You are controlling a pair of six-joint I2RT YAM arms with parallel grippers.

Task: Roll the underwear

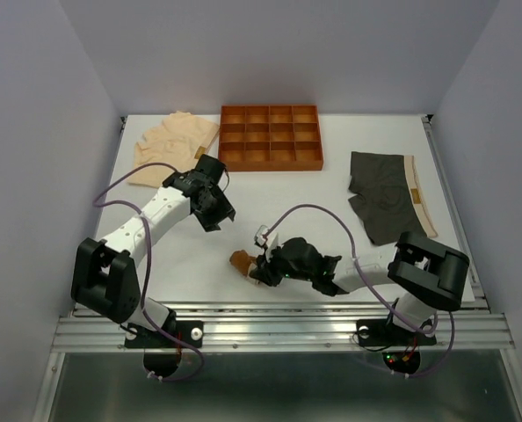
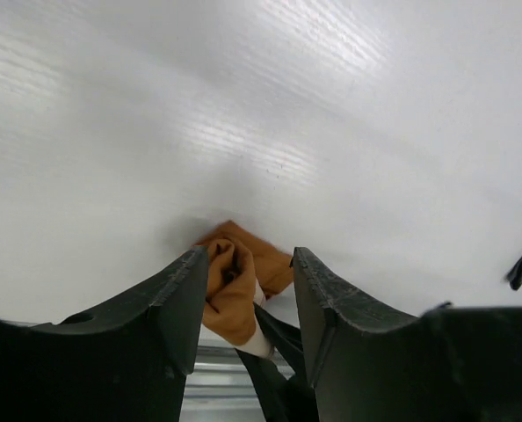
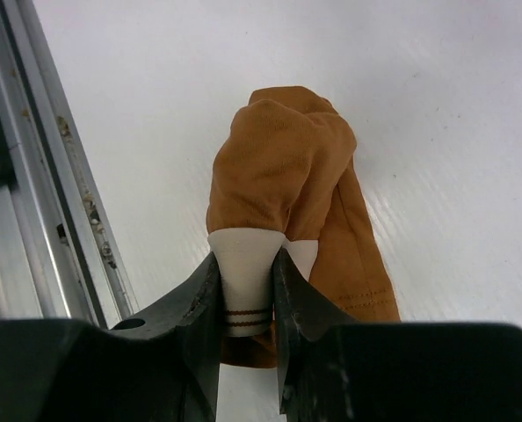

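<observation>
White tabletop (image 1: 331, 237) by the front rail (image 1: 279, 309) is where the right gripper (image 3: 246, 272) sits clenched on the cream waistband (image 3: 242, 253) of the rust-brown brief (image 3: 283, 158). The brief is only loosely folded, with a flap lying loose, so I'd judge it not yet rolled. The left gripper (image 1: 215, 209) hangs above with its jaws apart, holding nothing, and farther out the dark grey brief (image 1: 380, 198) and pale peach brief (image 1: 175, 141) lie spread either side of the orange tray (image 1: 270, 164), both yet to be rolled.
</observation>
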